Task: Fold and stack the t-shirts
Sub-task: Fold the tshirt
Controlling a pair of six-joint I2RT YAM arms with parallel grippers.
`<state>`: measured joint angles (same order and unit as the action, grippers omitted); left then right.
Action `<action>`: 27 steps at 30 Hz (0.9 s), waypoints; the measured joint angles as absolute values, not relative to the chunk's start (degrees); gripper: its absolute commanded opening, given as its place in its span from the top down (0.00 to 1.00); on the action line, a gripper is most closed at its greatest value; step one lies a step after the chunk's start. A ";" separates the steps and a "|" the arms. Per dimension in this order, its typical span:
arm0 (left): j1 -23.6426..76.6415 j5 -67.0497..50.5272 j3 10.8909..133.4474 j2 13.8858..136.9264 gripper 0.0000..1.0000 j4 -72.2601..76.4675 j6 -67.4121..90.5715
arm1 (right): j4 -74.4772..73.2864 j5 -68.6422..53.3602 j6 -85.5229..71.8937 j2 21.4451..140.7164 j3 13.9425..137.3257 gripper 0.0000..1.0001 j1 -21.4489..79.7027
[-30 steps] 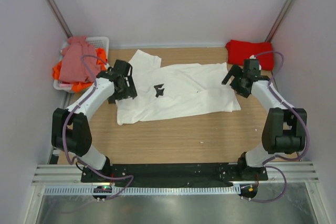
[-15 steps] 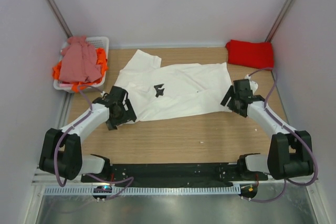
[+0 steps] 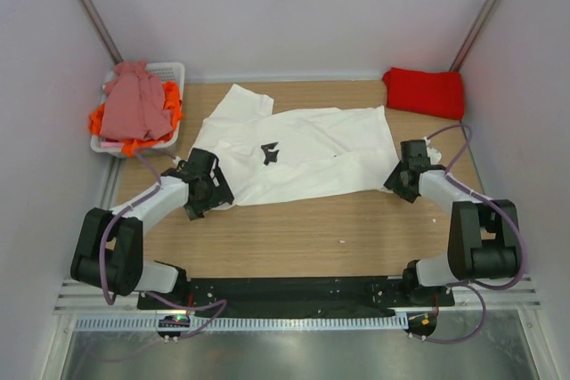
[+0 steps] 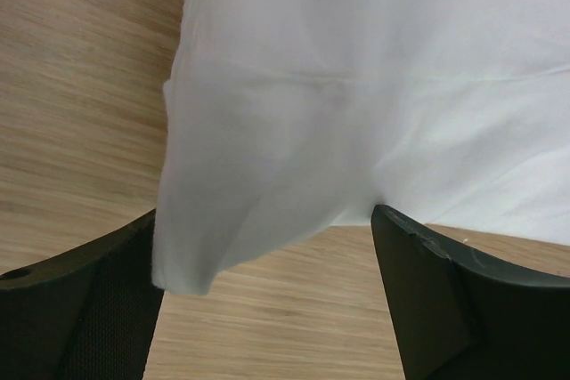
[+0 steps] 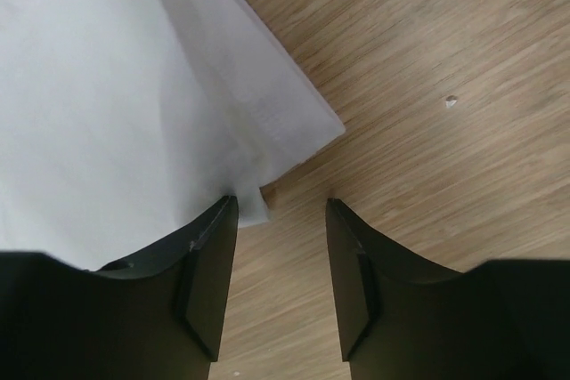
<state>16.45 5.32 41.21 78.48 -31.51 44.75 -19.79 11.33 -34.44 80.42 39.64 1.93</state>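
The wooden table (image 3: 303, 229) takes up most of the top view, with the big white t-shirt (image 3: 312, 153) spread flat across its far half. The shirt's collar end is toward the left and its hem toward the right, and one sleeve sticks out toward the back wall. The left arm (image 3: 147, 206) reaches in low from the left and the right arm (image 3: 450, 198) from the right, one to each near corner of the shirt. A folded red t-shirt (image 3: 424, 92) lies in the far right corner of the table, well apart from the white one. Off the far left corner stands a white plastic basket (image 3: 171, 69), with a dusty pink t-shirt (image 3: 134, 104) heaped on top and an orange t-shirt (image 3: 134, 145) spilling out beneath it. The left gripper (image 3: 207, 186) is at the shirt's near left corner. Its wrist camera shows the two fingers (image 4: 85, 300) spread wide, with a rumpled white corner lying between them, so the jaws are open and nothing is pinched. The right gripper (image 3: 405, 177) is at the near right corner. Here too the jaws stand apart with bare wood showing in the gap, and the hem corner just touches the tip of the left-hand finger (image 5: 209, 273). A small black print (image 3: 269, 152) marks the chest of the white shirt, and a tiny pale speck (image 3: 342, 240) lies on the bare wood nearer the arm bases.
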 measured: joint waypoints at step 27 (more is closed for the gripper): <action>15.90 4.91 42.50 79.33 1.00 -28.64 42.98 | -13.91 6.81 -32.42 83.15 39.57 0.99 0.21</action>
<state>15.90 4.91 42.50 79.33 -28.64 42.98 -13.91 6.81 -32.42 83.15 39.57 0.21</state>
